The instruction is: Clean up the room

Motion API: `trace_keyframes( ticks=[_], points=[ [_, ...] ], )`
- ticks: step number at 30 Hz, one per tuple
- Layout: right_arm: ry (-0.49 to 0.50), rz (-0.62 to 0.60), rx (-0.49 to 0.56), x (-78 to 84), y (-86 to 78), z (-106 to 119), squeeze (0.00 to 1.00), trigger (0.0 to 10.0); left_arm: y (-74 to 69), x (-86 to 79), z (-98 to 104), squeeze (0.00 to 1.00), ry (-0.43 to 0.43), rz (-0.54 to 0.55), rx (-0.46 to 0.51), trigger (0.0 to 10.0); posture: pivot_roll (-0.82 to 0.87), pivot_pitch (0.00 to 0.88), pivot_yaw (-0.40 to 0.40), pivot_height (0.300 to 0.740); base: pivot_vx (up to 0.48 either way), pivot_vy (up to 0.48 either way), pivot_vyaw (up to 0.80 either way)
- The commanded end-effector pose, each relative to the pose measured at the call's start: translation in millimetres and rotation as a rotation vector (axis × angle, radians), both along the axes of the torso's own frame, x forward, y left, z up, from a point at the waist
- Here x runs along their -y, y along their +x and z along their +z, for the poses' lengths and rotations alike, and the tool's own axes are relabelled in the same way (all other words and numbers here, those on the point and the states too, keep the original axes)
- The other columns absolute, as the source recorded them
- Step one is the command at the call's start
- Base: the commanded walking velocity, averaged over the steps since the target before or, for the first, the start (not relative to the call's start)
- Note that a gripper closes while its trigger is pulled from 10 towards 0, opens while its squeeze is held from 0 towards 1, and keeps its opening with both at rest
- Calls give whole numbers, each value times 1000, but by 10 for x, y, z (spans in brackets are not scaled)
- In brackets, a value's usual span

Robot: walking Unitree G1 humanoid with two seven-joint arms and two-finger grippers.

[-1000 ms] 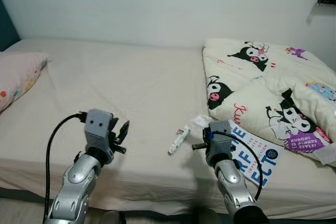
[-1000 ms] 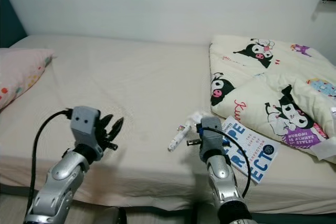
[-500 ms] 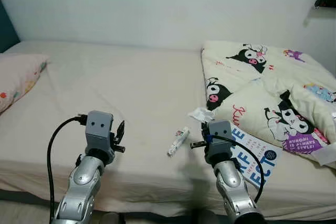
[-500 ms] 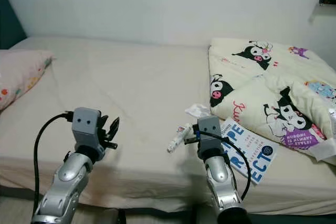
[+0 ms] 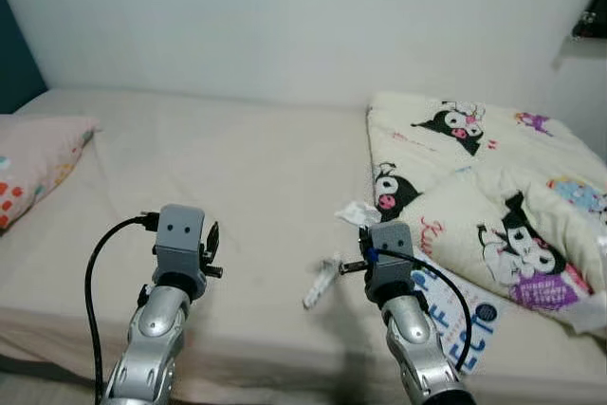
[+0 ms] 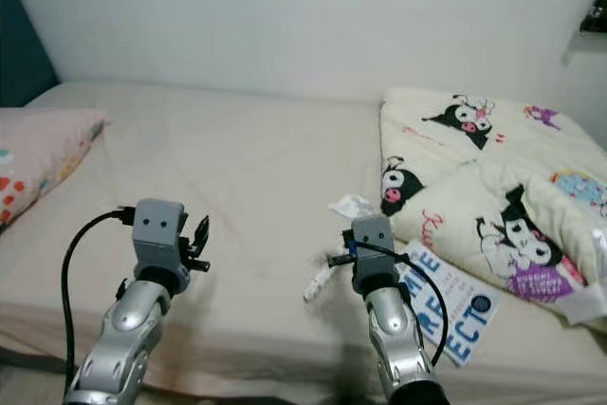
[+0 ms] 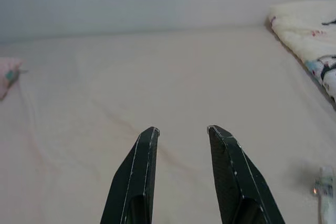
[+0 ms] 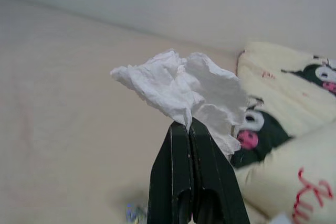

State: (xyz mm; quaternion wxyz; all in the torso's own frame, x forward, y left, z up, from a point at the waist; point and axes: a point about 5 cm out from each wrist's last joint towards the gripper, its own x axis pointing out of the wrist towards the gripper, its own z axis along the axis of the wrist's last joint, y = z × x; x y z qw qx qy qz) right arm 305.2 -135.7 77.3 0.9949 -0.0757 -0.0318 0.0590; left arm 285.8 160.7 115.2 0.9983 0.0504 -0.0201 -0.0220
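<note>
Beige bed (image 5: 256,168), right claw (image 8: 189,127) clamped on tissue (image 8: 184,90), left claw (image 7: 181,129) apart

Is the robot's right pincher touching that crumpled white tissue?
Touching. The right wrist view shows the right gripper with its fingers shut together, pinching the bottom edge of the crumpled tissue.

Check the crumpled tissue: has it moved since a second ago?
Yes. The right gripper, shut on the tissue, has lifted it off the sheet; it now sits farther from the tube, level with the quilt's lower Kuromi face.
</note>
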Motion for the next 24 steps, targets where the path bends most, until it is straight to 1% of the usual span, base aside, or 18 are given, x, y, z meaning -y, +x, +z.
trace_keyframes(
  ticks=[1,2,8,15,18,19,21,23,24],
  points=[
    [-10,13,6,-20,11,30,0,10000,-18,15,-22,0,2,7,-3,10000,76,0,-97,705,0,0,0],
    [-13,20,5,-31,11,30,0,10000,-22,11,-20,0,0,12,-1,10000,76,0,-98,715,0,0,0],
    [-13,29,1,-50,8,26,0,10000,-25,6,-13,0,-1,20,4,10000,78,0,-104,740,0,0,0],
    [-12,34,-1,-63,10,26,0,10000,-29,12,-9,0,-1,22,8,10000,79,0,-104,740,0,0,0],
    [3,40,-3,-72,3,23,0,10000,-29,13,-10,0,0,22,7,10000,78,0,-105,740,0,0,0],
    [22,37,-24,-76,-5,-9,0,10000,-22,10,-12,0,-3,22,4,10000,79,0,-105,740,0,0,0],
    [15,35,-39,-77,-4,-29,0,10000,-18,9,-13,0,-4,22,2,10000,79,0,-104,740,0,0,0],
    [42,51,-76,-90,4,-66,0,10000,-4,25,-44,0,-12,14,-32,10000,80,0,-105,740,0,0,0],
    [42,51,-76,-90,4,-66,0,10000,-4,25,-44,0,-12,14,-32,10000,80,0,-105,740,0,0,0]
  ],
)
